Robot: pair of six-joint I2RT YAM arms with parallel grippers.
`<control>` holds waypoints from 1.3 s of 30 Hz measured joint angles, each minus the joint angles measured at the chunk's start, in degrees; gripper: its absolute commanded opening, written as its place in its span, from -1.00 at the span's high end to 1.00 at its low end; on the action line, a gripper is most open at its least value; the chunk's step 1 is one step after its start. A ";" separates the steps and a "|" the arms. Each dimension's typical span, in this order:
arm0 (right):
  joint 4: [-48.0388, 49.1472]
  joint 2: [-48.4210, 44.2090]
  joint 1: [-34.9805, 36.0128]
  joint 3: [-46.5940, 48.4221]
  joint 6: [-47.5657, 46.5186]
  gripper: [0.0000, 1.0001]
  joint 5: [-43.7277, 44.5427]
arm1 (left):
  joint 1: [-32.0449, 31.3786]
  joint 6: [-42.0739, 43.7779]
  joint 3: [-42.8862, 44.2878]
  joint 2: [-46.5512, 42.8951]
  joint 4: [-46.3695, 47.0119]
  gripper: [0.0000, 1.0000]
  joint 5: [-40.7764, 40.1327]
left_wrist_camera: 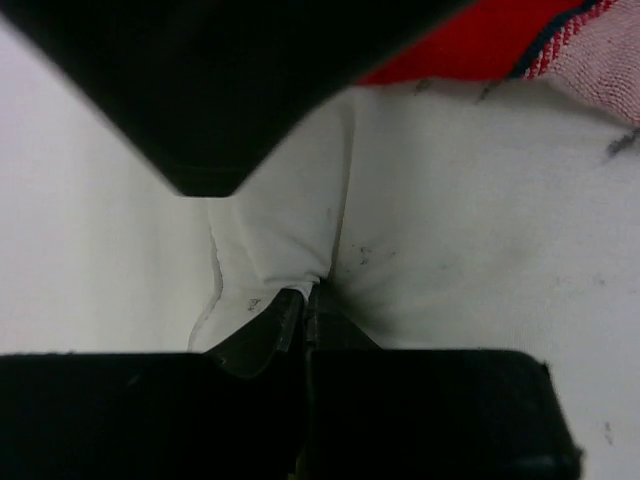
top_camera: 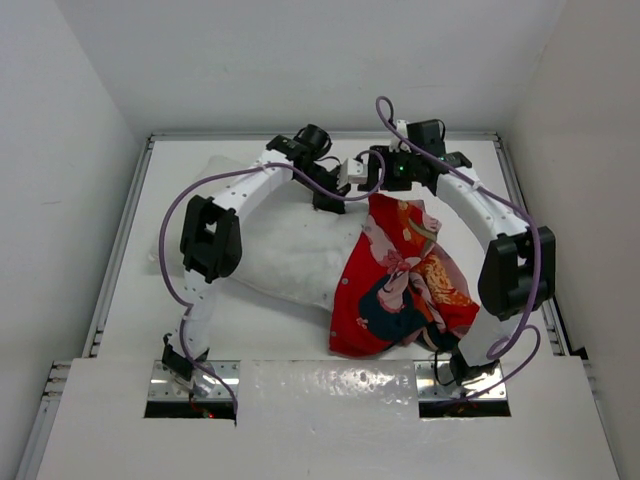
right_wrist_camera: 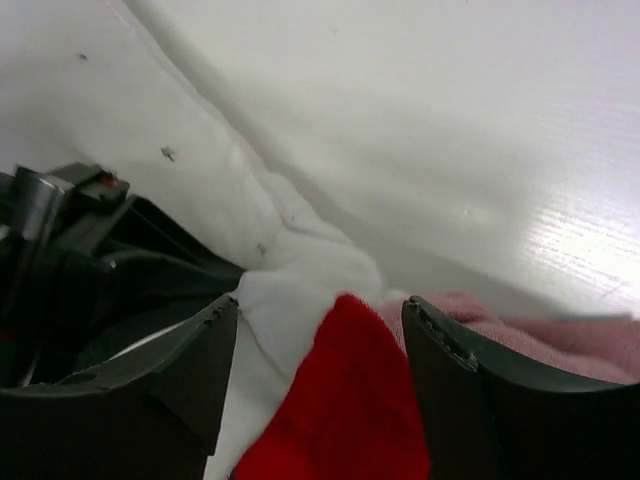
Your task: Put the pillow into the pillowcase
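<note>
Pillow (top_camera: 280, 250) lies slantwise across the table (top_camera: 250, 325), its right end under the red pillowcase (top_camera: 405, 275). We judge the stuffing only partly done, since most of the pillow is bare. Our left gripper (left_wrist_camera: 305, 310) is pinched tight on a fold of pillow fabric at the far edge. Our right gripper (right_wrist_camera: 320, 340) stands apart, the red hem loose between its fingers. Next we should close on that hem and draw it left. Room is tight by the back wall (top_camera: 320, 70); leftward there is more.

Pillow (top_camera: 272, 252) right end hidden by pillowcase (top_camera: 400, 288); extent inside unclear.
</note>
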 measured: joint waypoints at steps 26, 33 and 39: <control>-8.31 -0.39 0.02 0.90 -0.87 1.00 0.37 | 0.00 -0.52 0.76 -3.08 -4.70 1.00 3.30; -5.99 4.37 0.02 14.51 3.50 1.00 1.60 | 0.02 -2.25 3.13 -4.11 -6.23 1.00 6.62; 0.76 9.49 2.19 22.53 10.34 1.00 2.60 | 0.09 -7.63 3.52 -6.78 -2.73 1.00 9.55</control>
